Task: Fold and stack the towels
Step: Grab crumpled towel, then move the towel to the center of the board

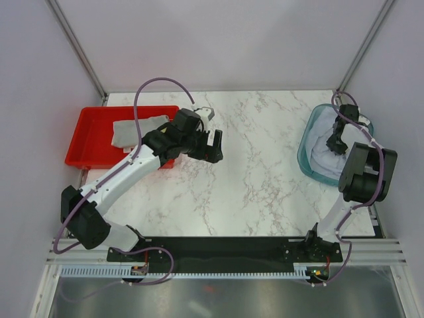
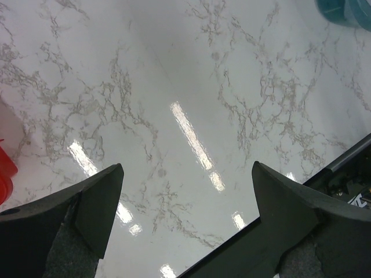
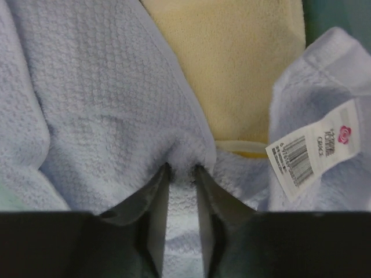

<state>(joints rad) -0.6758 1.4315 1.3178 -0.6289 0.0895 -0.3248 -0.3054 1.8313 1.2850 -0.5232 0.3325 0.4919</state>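
A folded grey towel point(image 1: 136, 129) lies in the red tray point(image 1: 96, 139) at the left. My left gripper point(image 1: 213, 144) hangs open and empty over the marble table just right of the tray; in the left wrist view it point(image 2: 185, 174) shows only bare marble between its fingers. My right gripper point(image 1: 335, 142) reaches down into the teal basket point(image 1: 311, 156) and is shut on a fold of a pale grey-white towel point(image 3: 98, 98). A pale yellow towel point(image 3: 232, 63) lies behind it, and a barcode label point(image 3: 316, 147) shows on another white towel point(image 3: 324, 75).
The marble table point(image 1: 265, 172) lies between the tray and the basket. A black rail point(image 1: 225, 248) runs along the near edge by the arm bases. Pale walls with metal posts close the back and sides.
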